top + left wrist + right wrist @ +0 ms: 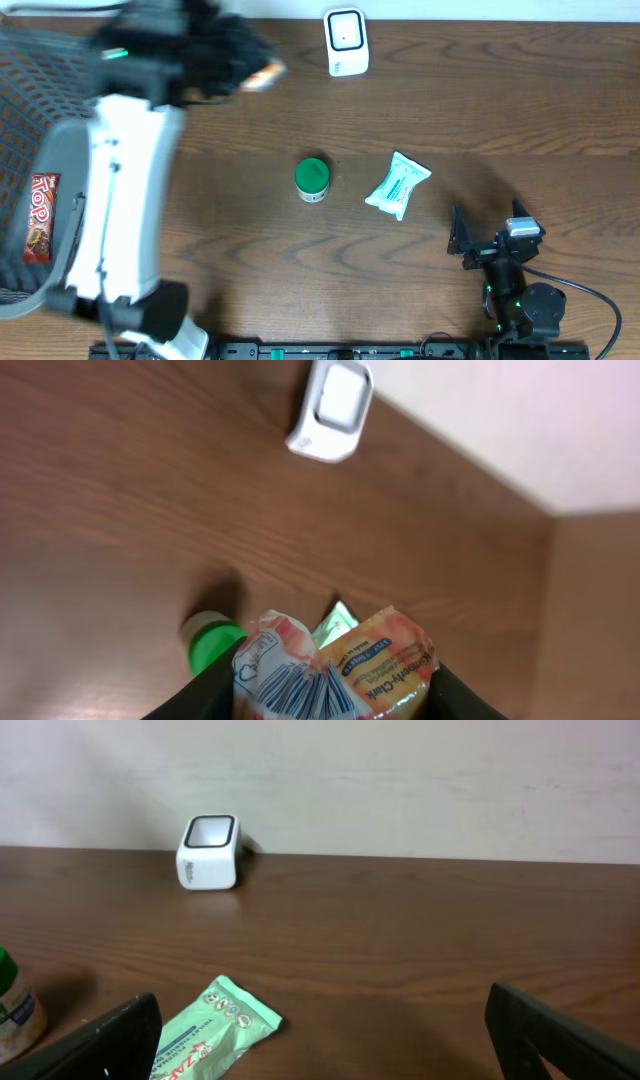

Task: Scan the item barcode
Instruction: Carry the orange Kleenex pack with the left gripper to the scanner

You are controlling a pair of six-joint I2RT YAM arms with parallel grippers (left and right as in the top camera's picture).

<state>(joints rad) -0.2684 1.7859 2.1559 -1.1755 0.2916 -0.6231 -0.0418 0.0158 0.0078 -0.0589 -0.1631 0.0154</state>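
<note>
brown wood-grain table [420,290] fills the overhead view, with open board between the two arms. the left gripper [250,68], blurred, is up near the far edge, clamped on a crinkled orange-and-white packet [266,75]. the white scanner [347,42] stands just beyond its fingertips, apart from them, with clear wood between. a dark mesh basket [30,110] lies under that arm against the left edge, a red snack pack [40,215] inside. the right gripper [487,225] sits by the near edge, jaws spread wide and empty. a teal-white pouch [398,184] lies ahead of its fingers, a green-capped bottle [312,178] further out to their left.

left wrist view: the packet is pinched between both fingers [205,698], blue striped print facing the lens. the scanner is well ahead of them across open wood. the bottle and a corner of the pouch show just past the fingertips. a pale wall [520,420] meets the table's far edge.

right wrist view: both fingers stand far apart at the lower corners. the pouch lies just ahead of the left-hand finger, the bottle outside it, the scanner far ahead by the wall. ahead of the other finger, wood runs open to the far edge.
</note>
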